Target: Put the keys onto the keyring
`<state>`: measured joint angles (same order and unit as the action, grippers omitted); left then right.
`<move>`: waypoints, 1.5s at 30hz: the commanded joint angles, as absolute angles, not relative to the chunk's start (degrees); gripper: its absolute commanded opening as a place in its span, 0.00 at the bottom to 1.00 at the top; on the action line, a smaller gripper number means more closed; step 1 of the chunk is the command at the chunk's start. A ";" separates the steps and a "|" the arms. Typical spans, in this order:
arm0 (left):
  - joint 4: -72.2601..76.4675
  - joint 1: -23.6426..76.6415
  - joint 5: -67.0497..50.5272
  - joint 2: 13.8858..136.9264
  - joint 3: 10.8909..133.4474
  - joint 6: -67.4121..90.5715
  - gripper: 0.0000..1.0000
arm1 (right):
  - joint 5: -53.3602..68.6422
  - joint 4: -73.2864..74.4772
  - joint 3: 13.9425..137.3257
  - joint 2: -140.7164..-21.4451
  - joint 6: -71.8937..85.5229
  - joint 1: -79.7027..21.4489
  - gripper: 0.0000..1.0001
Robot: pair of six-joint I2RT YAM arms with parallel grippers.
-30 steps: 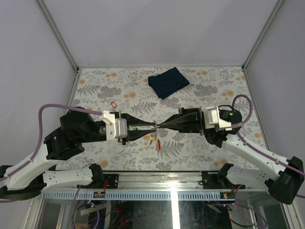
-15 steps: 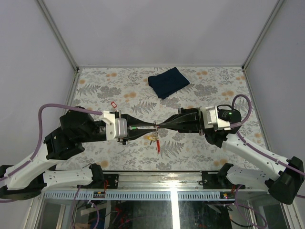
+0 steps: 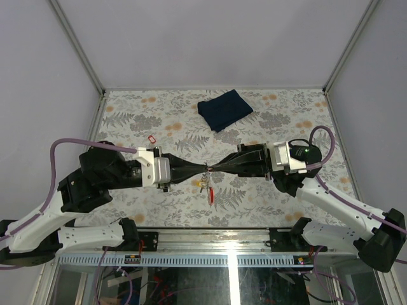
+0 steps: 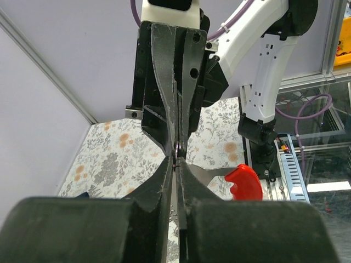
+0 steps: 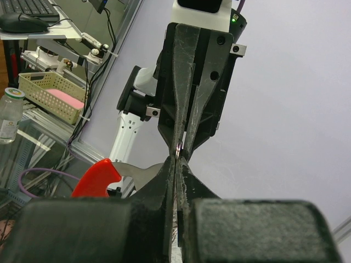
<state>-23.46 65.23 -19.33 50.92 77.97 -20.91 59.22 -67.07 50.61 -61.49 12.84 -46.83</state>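
Both the left tool (image 4: 176,164) and right tool (image 5: 178,160) pinch one keyring (image 5: 179,148), one red tag (image 4: 244,182) dangling.

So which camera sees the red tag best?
Either wrist view: the red tag shows big, but its bottom edge is hidden. From the top view it is only a tiny red sliver.

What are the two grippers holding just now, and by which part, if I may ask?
The left gripper and right gripper both pinch the keyring by its thin loop; the red tag hangs free.
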 commanded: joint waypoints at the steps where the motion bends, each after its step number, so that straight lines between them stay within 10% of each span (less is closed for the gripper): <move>1: -21.93 65.55 -16.87 51.78 80.48 -21.07 0.00 | 58.64 -67.82 52.38 -60.03 11.72 -47.27 0.03; 8: -24.96 65.54 -13.03 52.98 82.02 -20.96 0.00 | 52.00 -60.30 49.47 -55.43 4.62 -47.29 0.37; 16: -27.66 65.52 -5.71 54.05 81.77 -20.43 0.00 | 36.70 -35.89 47.89 -46.25 -6.57 -47.21 0.48; 29: -22.84 65.38 11.02 50.95 73.43 -14.44 0.00 | 10.27 -9.24 36.58 -37.14 5.96 -47.28 0.55; 37: -24.85 65.29 16.95 52.51 71.60 -11.87 0.00 | -1.10 15.18 46.24 -52.64 19.75 -47.26 0.60; 45: -26.29 65.23 19.10 53.42 71.03 -9.69 0.00 | 3.37 5.17 42.56 -65.17 27.23 -47.24 0.58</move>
<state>-27.57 65.21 16.12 53.45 71.11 -11.92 2.55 10.72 43.27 -61.36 21.63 -46.87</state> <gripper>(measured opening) 0.008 0.601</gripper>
